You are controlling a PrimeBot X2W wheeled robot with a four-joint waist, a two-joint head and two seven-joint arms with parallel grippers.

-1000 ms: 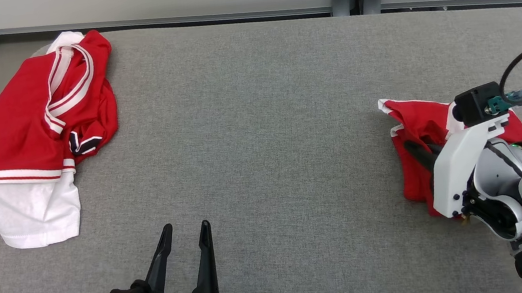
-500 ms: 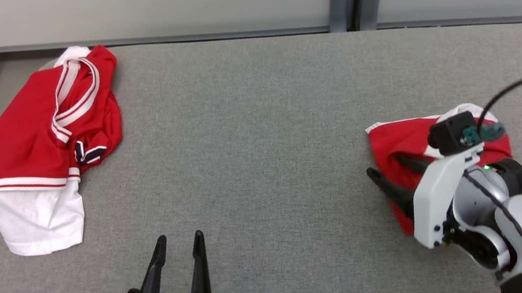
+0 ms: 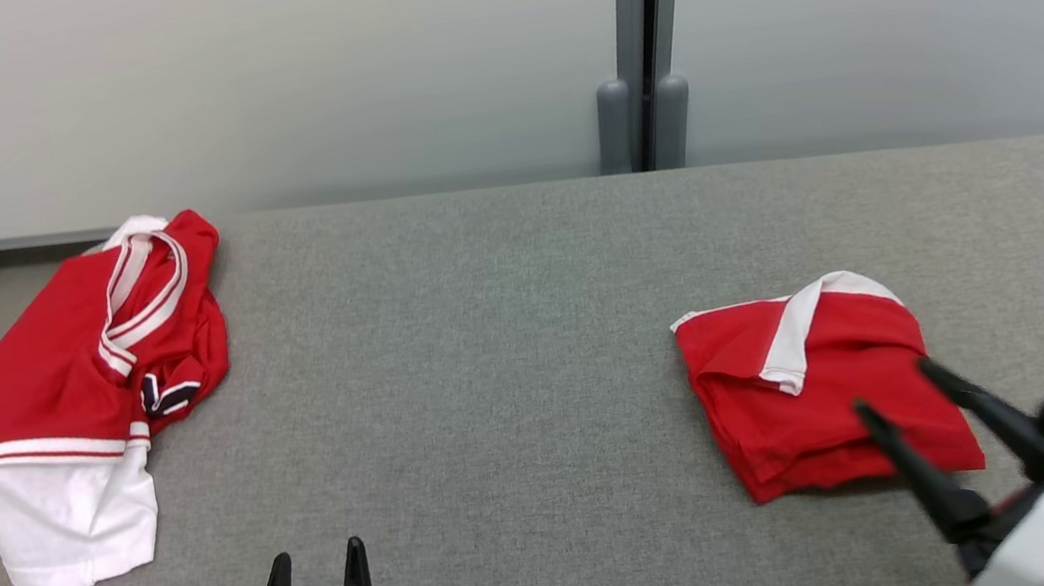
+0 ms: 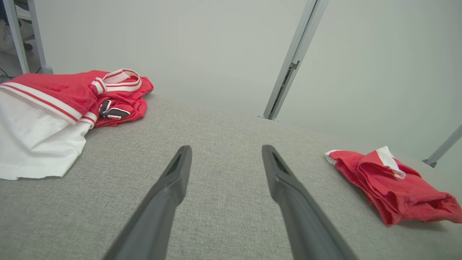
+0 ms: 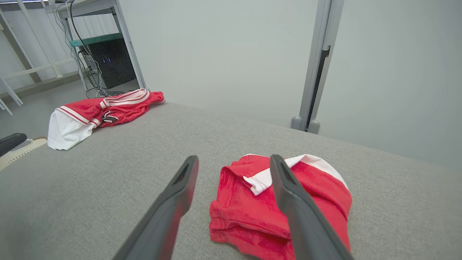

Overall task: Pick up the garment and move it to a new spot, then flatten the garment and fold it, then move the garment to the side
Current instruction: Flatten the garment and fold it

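Folded garment (image 3: 817, 385) lies on my right of the table (image 3: 494, 387); right gripper (image 3: 893, 387) gapes wide and empty at its near edge, left gripper (image 3: 315, 552) wide too. Right wrist view adds a rack (image 5: 108, 54) far left

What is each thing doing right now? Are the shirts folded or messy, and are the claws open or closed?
Small red garment: folded, lying on the right.
Red-and-white garment: crumpled, unfolded, lying on the far left.
Left gripper: open, empty.
Right gripper: open, empty, at the folded garment's near edge.
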